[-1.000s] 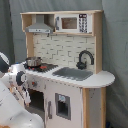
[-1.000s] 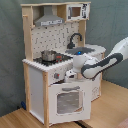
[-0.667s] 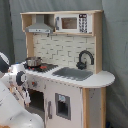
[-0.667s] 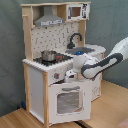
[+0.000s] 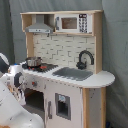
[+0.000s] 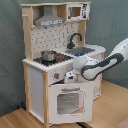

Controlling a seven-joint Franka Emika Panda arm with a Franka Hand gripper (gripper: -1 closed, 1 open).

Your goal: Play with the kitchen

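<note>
We see a grey wall behind everything, and in the second exterior view a wooden floor [image 6: 112,102] under the toy. The kitchen [image 5: 65,65] stands on that floor, close to the grey wall. It is tall, so its long side goes straight up and down. Its front faces the first exterior view's left, and in the second exterior view we see the front turned toward us.

Up high we see a grey hood [image 5: 40,25] and a little microwave [image 5: 72,22] next to it. Under them is a wall of white tiles. On the white counter [image 5: 102,79] sits a black hob with a small shiny pot [image 6: 49,55] on it. Beside the hob is a grey sink [image 5: 74,73] with a black bent tap [image 5: 85,59]. Below is the oven door [image 6: 66,101] with a clear window.

We cannot read any words or labels on it.

The white robot arm [image 6: 107,62] reaches in from the second exterior view's right. Its tool [image 6: 70,76] is right at the front of the kitchen, behind the open oven door, below the knobs. We cannot tell if the tool is apart or together.
</note>
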